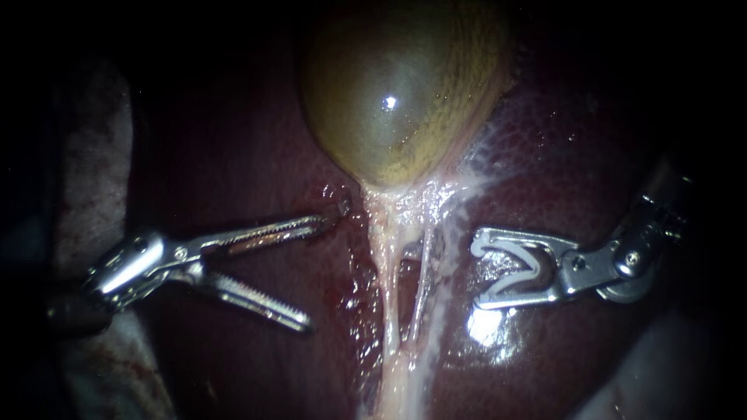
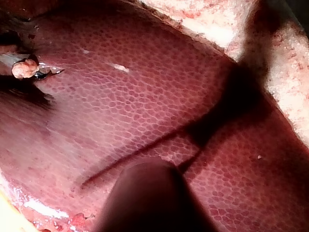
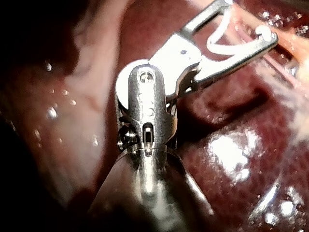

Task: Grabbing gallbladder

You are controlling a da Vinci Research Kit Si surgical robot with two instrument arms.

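We list the gallbladder (image 1: 397,93) at upper centre on the liver (image 1: 560,148), with two tubes (image 1: 389,288) trailing below. Our left instrument (image 1: 319,272) lies level, jaws spread, upper tip near the gallbladder's neck. Our right instrument (image 1: 476,268), to the right of the tubes, has its jaws pinching a white clip (image 1: 533,272).

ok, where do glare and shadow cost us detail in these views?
Endoscope view: light pools on the gallbladder, which carries a glint; the edges go black. Left wrist view: a dark shadow crosses the liver. Right wrist view: white glare patches on the liver beside the right instrument, whose jaws hold a clip.
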